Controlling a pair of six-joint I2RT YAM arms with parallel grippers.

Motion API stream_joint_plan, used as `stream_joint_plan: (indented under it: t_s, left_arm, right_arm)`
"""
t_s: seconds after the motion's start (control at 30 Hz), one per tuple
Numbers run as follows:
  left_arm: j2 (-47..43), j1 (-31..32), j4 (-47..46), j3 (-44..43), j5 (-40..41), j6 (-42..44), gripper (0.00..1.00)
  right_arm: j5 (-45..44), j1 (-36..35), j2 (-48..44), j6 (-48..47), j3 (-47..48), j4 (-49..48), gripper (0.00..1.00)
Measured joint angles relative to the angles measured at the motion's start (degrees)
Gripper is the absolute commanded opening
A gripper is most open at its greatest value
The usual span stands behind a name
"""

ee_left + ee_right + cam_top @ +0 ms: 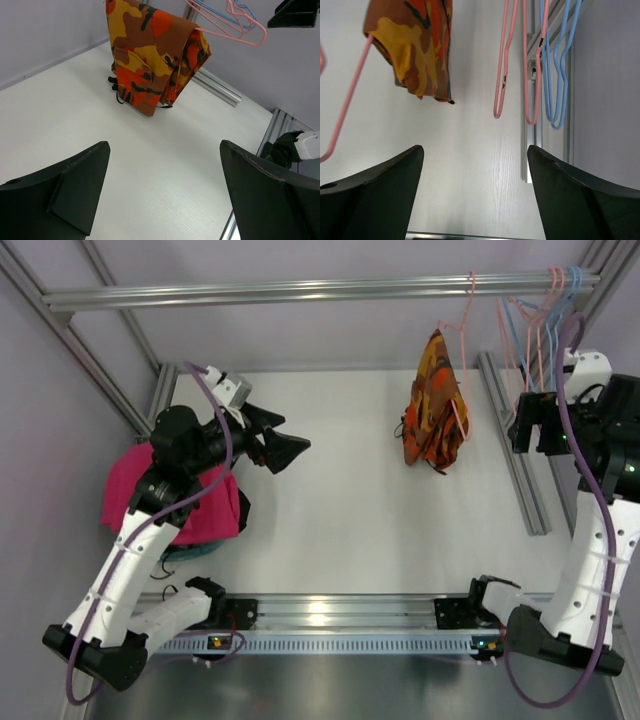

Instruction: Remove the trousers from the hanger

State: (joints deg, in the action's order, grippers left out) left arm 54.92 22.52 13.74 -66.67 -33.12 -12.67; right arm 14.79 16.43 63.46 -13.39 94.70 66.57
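The orange-red-yellow patterned trousers (pixel 432 405) hang folded over a pink hanger (pixel 464 315) on the top rail; they also show in the left wrist view (pixel 152 55) and the right wrist view (pixel 415 45). The magenta-pink trousers (pixel 135 485) lie in a heap on the table at the left, under my left arm. My left gripper (pixel 285 447) is open and empty, above the table, pointing toward the hanging trousers. My right gripper (pixel 535 430) is open and empty, raised at the right near the spare hangers.
Several empty pink and blue hangers (pixel 545 315) hang on the metal rail (pixel 300 288) at the right, also in the right wrist view (pixel 535 65). An aluminium frame post (pixel 510 440) runs along the table's right side. A dark garment edge (pixel 185 552) shows under the pink heap.
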Motion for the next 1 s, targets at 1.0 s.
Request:
stream_joint_plan:
  t_s: [1.0]
  left_arm:
    - [0.9,-2.67,-0.04,0.15,0.0,-2.14,0.96]
  right_arm:
    - [35.82,-6.8,16.87,35.15,5.66,-20.37,0.68]
